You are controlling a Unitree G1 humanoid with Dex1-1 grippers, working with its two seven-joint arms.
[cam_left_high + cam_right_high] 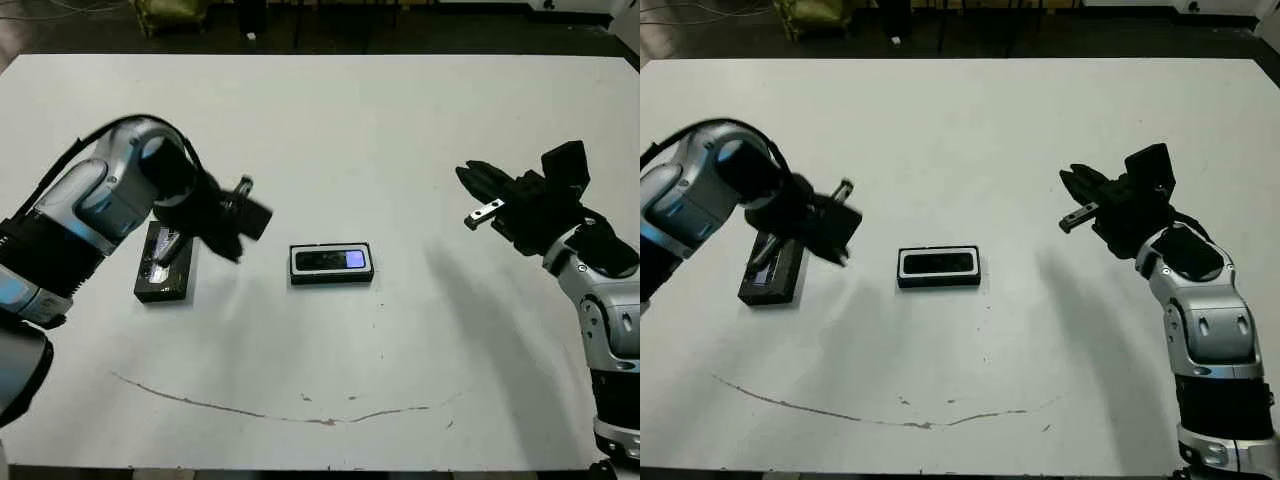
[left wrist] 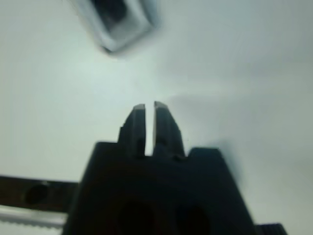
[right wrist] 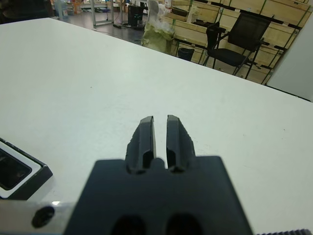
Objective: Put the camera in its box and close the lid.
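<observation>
The box (image 1: 331,279), black outside with a white lining, sits open at the table's middle. Inside it lies the camera (image 1: 333,261), a black bar with a bluish-purple patch. The black lid (image 1: 160,275) rests flat on the table to the left, partly hidden behind my left arm. My left gripper (image 1: 258,222) hovers between the lid and the box, shut with nothing in it; its wrist view shows the box (image 2: 117,19) blurred beyond the fingertips. My right gripper (image 1: 472,178) hangs well right of the box, shut and holding nothing. The box corner (image 3: 22,174) shows in its wrist view.
A thin brown line (image 1: 280,415) runs across the white table (image 1: 330,130) near the front edge. Beyond the far edge are a dark floor, a black chair (image 3: 239,41) and stacked crates (image 3: 274,19).
</observation>
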